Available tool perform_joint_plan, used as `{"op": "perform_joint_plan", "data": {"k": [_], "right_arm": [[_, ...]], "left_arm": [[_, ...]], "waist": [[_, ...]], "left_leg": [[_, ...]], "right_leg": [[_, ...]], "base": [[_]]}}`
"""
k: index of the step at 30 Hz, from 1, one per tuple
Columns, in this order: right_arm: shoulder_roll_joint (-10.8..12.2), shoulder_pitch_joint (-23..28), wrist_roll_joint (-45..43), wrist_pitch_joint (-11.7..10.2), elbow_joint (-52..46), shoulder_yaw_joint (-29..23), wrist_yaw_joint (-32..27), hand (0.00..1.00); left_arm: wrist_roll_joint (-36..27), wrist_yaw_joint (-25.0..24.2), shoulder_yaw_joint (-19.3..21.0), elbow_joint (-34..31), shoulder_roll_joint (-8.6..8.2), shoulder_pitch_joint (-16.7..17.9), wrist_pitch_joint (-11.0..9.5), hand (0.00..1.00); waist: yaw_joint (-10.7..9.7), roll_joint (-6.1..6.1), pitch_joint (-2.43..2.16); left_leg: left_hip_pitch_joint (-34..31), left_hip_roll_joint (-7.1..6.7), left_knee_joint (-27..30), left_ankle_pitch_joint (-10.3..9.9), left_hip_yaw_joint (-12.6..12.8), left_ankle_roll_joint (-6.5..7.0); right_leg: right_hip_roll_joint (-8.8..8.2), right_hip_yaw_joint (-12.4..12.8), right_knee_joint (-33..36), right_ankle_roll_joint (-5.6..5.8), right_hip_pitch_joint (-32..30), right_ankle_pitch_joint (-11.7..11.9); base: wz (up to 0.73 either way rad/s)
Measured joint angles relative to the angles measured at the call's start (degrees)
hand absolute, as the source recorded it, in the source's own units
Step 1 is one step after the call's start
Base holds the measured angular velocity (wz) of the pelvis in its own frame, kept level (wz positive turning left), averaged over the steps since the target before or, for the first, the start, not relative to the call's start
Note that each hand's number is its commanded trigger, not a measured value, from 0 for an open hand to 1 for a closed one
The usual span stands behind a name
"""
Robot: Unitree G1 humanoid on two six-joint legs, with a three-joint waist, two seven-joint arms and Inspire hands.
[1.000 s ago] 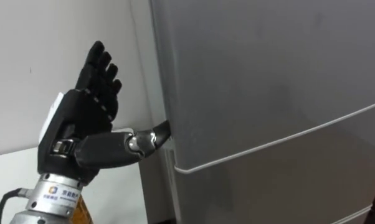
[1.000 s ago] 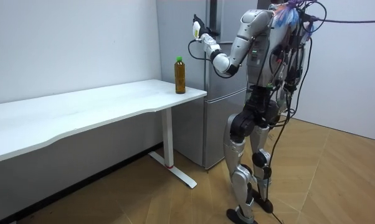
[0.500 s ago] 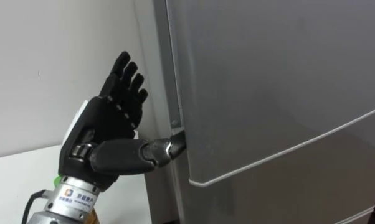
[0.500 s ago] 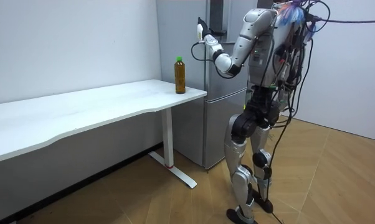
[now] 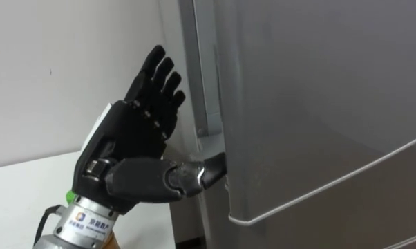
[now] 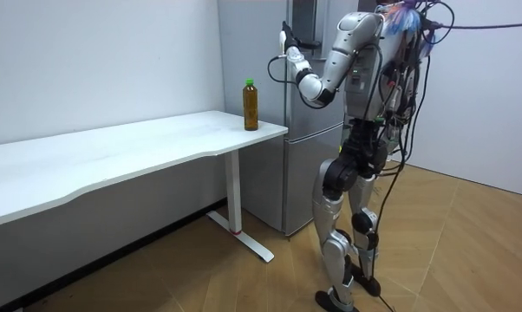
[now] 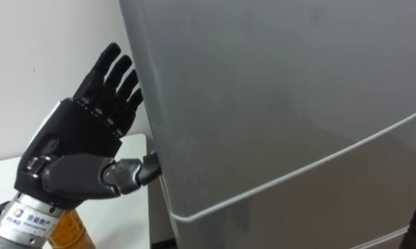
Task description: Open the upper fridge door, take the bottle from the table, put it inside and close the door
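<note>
Left hand (image 5: 135,142) open: fingers straight, thumb tip at the upper door (image 5: 318,104) edge, holding nothing. Bottle (image 6: 251,104) upright on worktop (image 6: 157,143) corner. Looks full, stiff plastic, probably slick; wrap it mid-body, below the cap.

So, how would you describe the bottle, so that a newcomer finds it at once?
Find the long white table against the wall. At its end nearest the tall grey fridge stands the amber plastic bottle, upright. Its slim brown body and green cap stand out against the white tabletop.
</note>
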Motion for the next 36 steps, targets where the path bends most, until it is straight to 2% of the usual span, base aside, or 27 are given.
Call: {"op": "perform_joint_plan", "data": {"k": [3, 11, 19, 26, 29, 34, 36], "right_arm": [[0.0, 0.0, -0.2, 0.0, 0.0, 0.0, 0.0, 0.00], [0.0, -0.1, -0.2, 0.0, -0.1, 0.4, 0.6, 0.00], [-0.1, -0.2, -0.1, -0.2, -0.2, 1.1, 1.9, 0.00], [-0.1, -0.9, -0.2, -0.7, -0.1, 1.7, 2.4, 0.00], [-0.2, -0.7, -0.2, -1.0, -0.1, 1.8, 2.4, 0.00], [-0.2, -0.9, 0.9, -1.2, -0.1, 2.9, 2.4, 0.00], [-0.3, -0.9, 2.3, -1.2, -0.1, 3.9, 2.3, 0.00]], "left_arm": [[0.0, 0.0, -0.3, -0.6, 0.81, 0.0, 0.0, 0.00], [-0.1, -1.2, -1.1, -0.9, 0.90, 0.0, -0.1, 0.00], [-0.1, -5.9, -3.6, -3.0, 1.00, 0.0, -0.1, 0.00], [0.0, -10.0, -8.0, -5.1, 0.99, -0.1, -0.1, 0.00], [0.0, -11.4, -9.3, -5.1, 0.84, -0.1, -0.1, 0.00], [0.1, -13.6, -11.2, -5.1, 0.60, -0.4, -0.1, 0.00], [0.1, -14.6, -12.7, -5.1, 0.46, -0.7, 0.0, 0.00]], "waist": [[0.0, 0.03, 0.01], [-0.1, 0.04, 0.00], [-0.3, 0.16, -0.09], [-3.1, 0.22, -0.13], [-3.4, 0.82, -0.40], [-3.3, 0.46, -0.12], [-3.3, 0.09, 0.13]], "left_leg": [[0.0, -0.10, 0.0, 0.0, -0.1, 0.00], [-0.2, -0.12, 0.0, 0.0, 0.1, 0.01], [0.0, 0.07, 0.0, 0.1, 0.1, 0.11], [0.0, 0.30, 0.2, 0.1, 0.4, 0.11], [0.0, 0.60, 0.4, 0.1, 1.1, 0.10], [0.6, 0.77, 0.4, 0.1, 2.0, 0.00], [0.8, 0.75, 0.3, 0.1, 2.4, 0.00]], "right_leg": [[0.01, 0.0, -0.5, 0.11, 0.3, 0.1], [0.01, 0.1, -0.5, 0.14, 0.2, 0.1], [-0.12, 0.1, -0.4, 0.16, 0.4, 0.1], [-0.07, 0.3, -0.3, 0.16, 0.2, 0.1], [0.09, 0.6, -0.2, 0.06, -0.2, 0.2], [0.38, 1.8, 0.6, -0.17, -0.6, 0.1], [0.33, 2.1, 0.5, -0.19, -0.8, 0.0]], "base": [[0.03], [0.00], [0.00], [-0.03], [-0.11], [-0.12], [-0.05]]}}
